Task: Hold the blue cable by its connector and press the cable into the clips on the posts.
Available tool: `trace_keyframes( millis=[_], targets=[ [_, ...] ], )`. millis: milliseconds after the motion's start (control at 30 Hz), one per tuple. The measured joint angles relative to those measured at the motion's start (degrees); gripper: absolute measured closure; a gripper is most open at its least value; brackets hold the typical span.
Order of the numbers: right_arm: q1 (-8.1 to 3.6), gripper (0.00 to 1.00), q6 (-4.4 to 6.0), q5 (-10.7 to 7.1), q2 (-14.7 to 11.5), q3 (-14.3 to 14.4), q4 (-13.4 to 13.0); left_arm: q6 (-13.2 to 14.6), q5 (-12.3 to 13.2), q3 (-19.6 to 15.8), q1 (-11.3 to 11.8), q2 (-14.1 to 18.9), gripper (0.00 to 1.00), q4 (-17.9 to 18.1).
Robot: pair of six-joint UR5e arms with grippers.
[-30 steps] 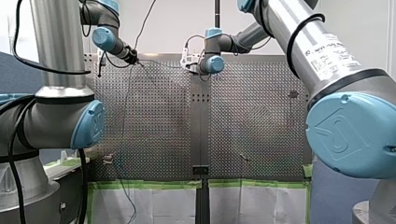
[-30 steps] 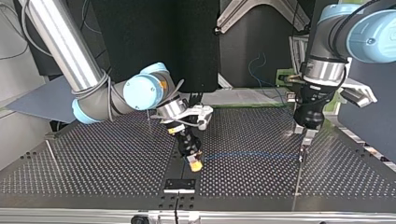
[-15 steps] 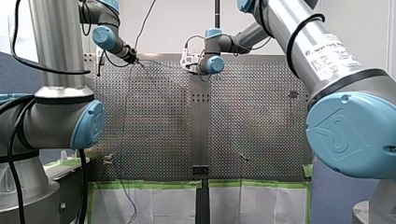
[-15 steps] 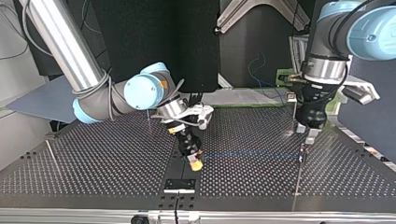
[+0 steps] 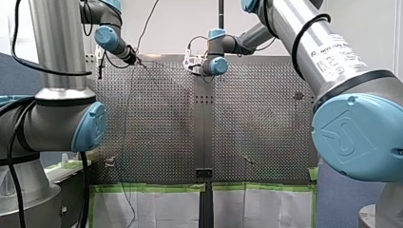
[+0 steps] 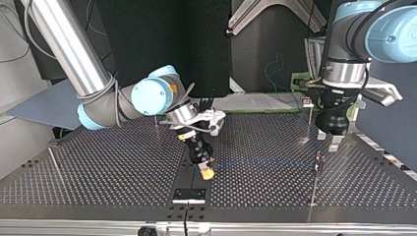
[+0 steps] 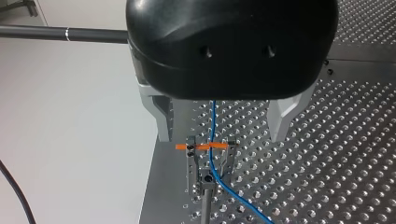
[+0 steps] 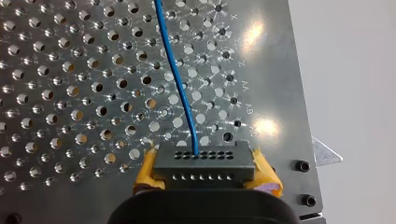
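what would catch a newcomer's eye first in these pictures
The thin blue cable runs straight across the perforated table in the top view. My right tool, yellow-padded, clamps the black connector near the table's middle. My left tool hangs open above the orange-marked clip that the cable crosses.

Found my left gripper (image 7: 222,138) spread wide above the clip (image 7: 208,156) on a post (image 7: 207,207) at the table's (image 7: 327,163) edge, blue cable (image 7: 214,121) passing between its prongs.
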Motion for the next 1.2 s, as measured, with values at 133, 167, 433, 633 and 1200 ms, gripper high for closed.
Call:
trace_keyframes(
  millis=[133,167,433,633,1200],
  targets=[
    [-0.05,1.0,0.0,0.0,0.01,0.01,0.0,-0.04,0.09,0.0,-0.14,0.0,0.0,0.11],
    [-0.07,1.0,0.0,0.0,0.02,0.03,0.0,-0.04,0.18,0.0,-0.18,0.0,0.0,0.14],
    [-0.26,1.0,-0.07,-0.14,0.07,0.52,-0.02,-0.07,1.22,0.0,-0.34,-0.37,0.0,0.45],
    [-0.28,1.0,-0.09,-0.17,0.09,0.78,-0.04,-0.83,3.08,0.02,-1.43,-1.97,0.0,2.12],
    [-0.44,1.0,-0.31,-0.18,0.19,0.84,-0.09,-1.92,1.12,1.78,-6.43,-5.36,0.0,9.59]
  ],
)
